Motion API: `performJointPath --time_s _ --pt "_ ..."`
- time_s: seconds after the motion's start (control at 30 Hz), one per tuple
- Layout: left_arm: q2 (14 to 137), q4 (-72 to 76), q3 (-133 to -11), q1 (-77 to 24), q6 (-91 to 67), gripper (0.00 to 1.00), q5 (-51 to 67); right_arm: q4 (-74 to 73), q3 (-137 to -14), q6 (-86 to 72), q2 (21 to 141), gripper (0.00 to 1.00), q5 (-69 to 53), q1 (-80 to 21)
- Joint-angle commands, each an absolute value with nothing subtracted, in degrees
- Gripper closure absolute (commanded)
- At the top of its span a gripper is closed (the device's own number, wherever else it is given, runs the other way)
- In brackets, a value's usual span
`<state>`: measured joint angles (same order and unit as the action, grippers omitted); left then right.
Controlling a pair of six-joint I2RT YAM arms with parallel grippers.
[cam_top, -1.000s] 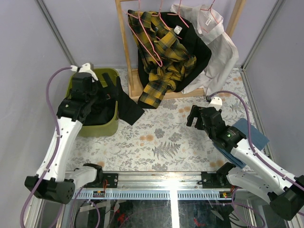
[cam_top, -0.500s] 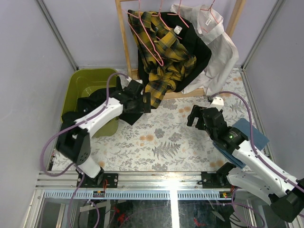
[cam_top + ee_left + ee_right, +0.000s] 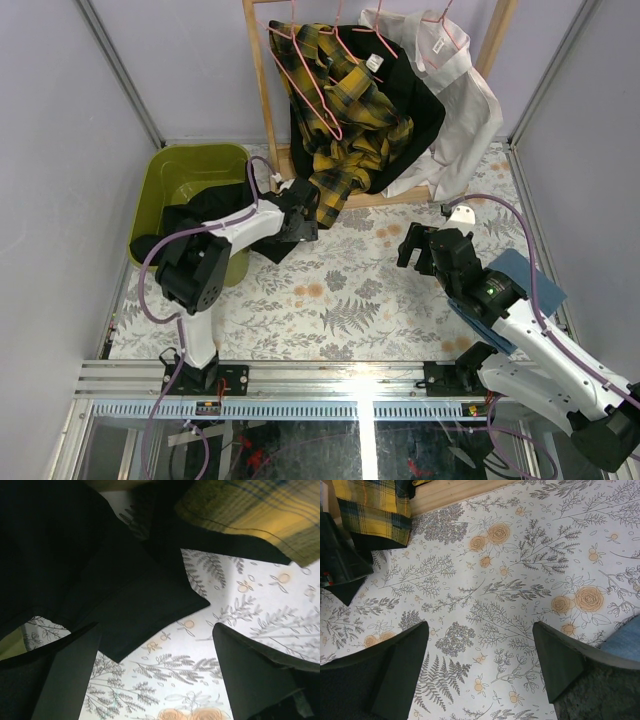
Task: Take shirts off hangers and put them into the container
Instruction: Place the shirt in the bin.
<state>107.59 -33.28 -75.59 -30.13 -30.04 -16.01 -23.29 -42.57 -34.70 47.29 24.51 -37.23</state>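
Top view: plain black shirt (image 3: 270, 243) hangs over the rim of the olive-green plastic tub (image 3: 163, 172); left gripper (image 3: 303, 212) and right gripper (image 3: 418, 246) are both wide apart, so it may slip out

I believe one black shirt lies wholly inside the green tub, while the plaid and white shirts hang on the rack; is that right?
Not wholly: the top view shows the black shirt partly in the green tub, spilling over its rim onto the table. The plaid shirt and white shirt do hang on the rack.
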Motion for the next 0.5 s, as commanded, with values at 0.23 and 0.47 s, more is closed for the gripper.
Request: performJointPath --time_s 0.23,0.47 --pt "113.1 -32.3 -76.4 -31.1 -29.4 0.28 -25.0 -23.1 -43.9 -34.1 47.1 0.08 26.2 -37.3" --pt "110.9 -31.9 -73.9 -31.5 -27.5 0.79 -22.4 -22.8 -43.4 -34.2 46.9 0.08 26.2 -37.3"
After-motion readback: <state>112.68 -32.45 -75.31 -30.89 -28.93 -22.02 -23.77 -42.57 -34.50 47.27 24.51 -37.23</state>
